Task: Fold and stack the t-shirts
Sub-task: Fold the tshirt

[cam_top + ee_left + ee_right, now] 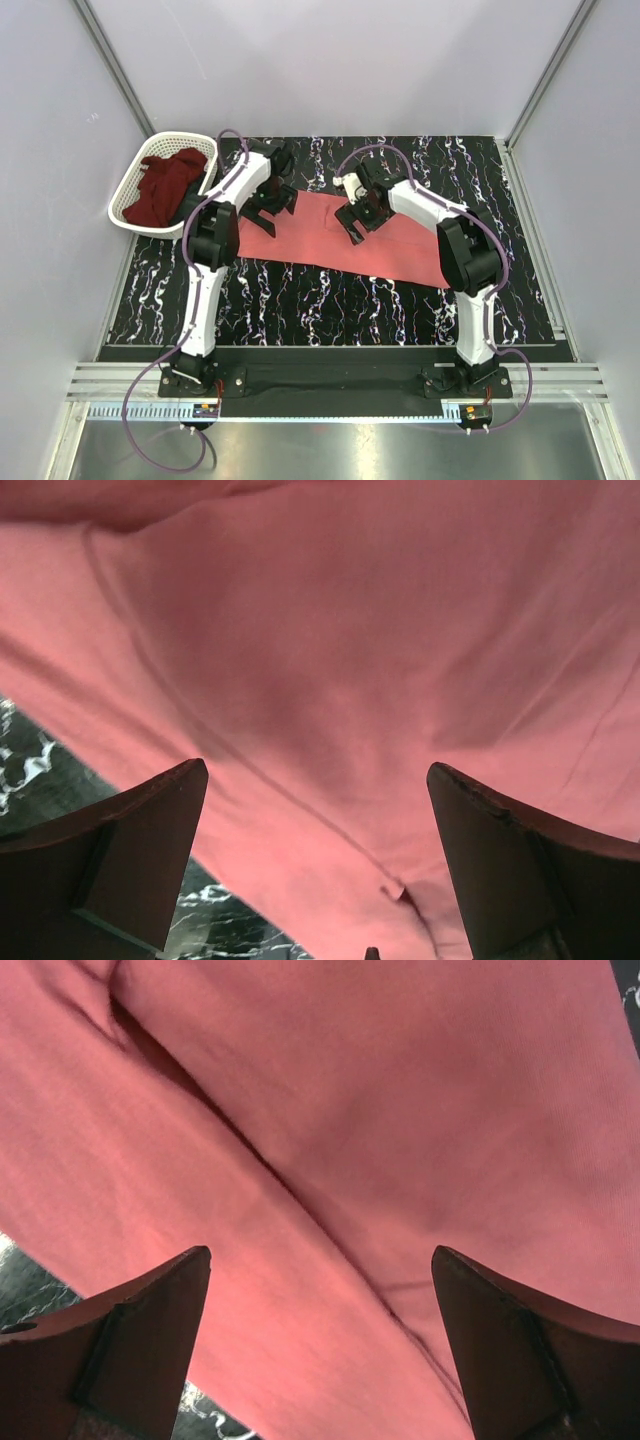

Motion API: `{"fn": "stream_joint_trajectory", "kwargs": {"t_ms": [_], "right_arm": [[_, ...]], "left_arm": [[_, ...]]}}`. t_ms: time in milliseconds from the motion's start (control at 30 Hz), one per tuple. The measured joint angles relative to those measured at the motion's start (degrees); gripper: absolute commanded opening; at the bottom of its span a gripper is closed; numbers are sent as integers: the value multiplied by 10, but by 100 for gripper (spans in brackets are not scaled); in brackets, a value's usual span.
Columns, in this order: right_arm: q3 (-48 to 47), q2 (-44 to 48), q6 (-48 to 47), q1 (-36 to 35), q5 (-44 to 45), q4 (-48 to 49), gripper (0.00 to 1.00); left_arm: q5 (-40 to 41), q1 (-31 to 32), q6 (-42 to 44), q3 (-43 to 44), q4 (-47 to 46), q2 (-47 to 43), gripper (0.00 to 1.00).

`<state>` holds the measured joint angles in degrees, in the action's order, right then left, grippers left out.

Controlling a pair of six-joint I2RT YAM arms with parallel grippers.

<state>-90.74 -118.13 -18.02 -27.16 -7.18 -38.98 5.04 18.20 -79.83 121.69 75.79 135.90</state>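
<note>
Left pincer (318, 768) | right pincer (321, 1252): both spread wide, empty | salmon-pink t-shirt (312, 240): soft, creased

White basket (126, 198) sits at the black (white-veined) mat's (300, 300) far-left corner.

Left arm (205, 290) and right arm (478, 300) reach forward, elbows bent, left fingers (130, 855) and right fingers (130, 1335) spread wide.
</note>
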Motion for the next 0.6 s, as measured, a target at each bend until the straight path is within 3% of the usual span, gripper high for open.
{"fn": "stream_joint_trajectory", "kwargs": {"t_ms": [167,367,600], "right_arm": [[0,-26,-2,9,-8,18,99],[7,-33,18,23,-33,34,98],[12,-29,123,24,-44,40,96]], "left_arm": [[-2,-8,6,13,1,34,99],[-3,-14,69,41,-18,50,98],[-19,-22,167,75,-35,69,90]]}}
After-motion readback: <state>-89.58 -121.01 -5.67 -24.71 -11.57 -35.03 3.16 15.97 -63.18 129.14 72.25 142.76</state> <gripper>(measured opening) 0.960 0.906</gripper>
